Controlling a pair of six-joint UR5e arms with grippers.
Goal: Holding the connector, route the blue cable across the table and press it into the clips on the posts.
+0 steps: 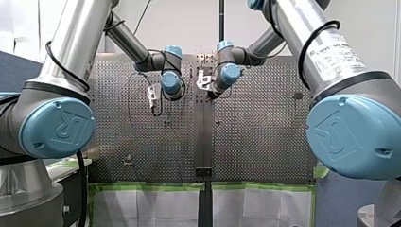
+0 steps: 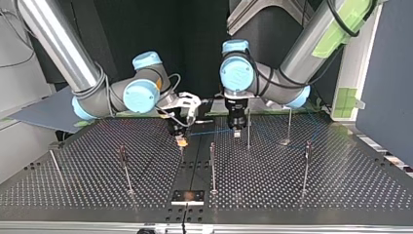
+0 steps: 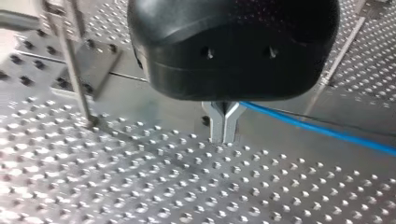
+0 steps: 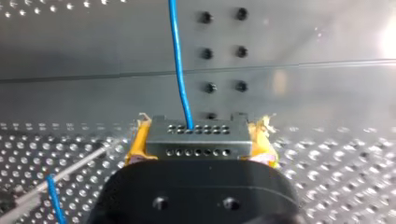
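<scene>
Front view gives little away: the work lies at the far end of the perforated table [image 1: 265,142], too small to read. The clips on the thin posts [image 2: 212,165] can just be made out in the top view. Up close, my right gripper [image 4: 201,142] has its yellow pads [image 4: 136,147] clamped on either side of the grey connector [image 4: 196,133], low over the table's middle strip. Its black body hides the connector's lower part. The blue cable [image 4: 180,70] leaves the connector's upper row of holes and runs across to my left gripper [image 3: 224,133]. There the metal fingers [image 3: 217,123] are pressed together, and the cable emerges from their fork.
</scene>
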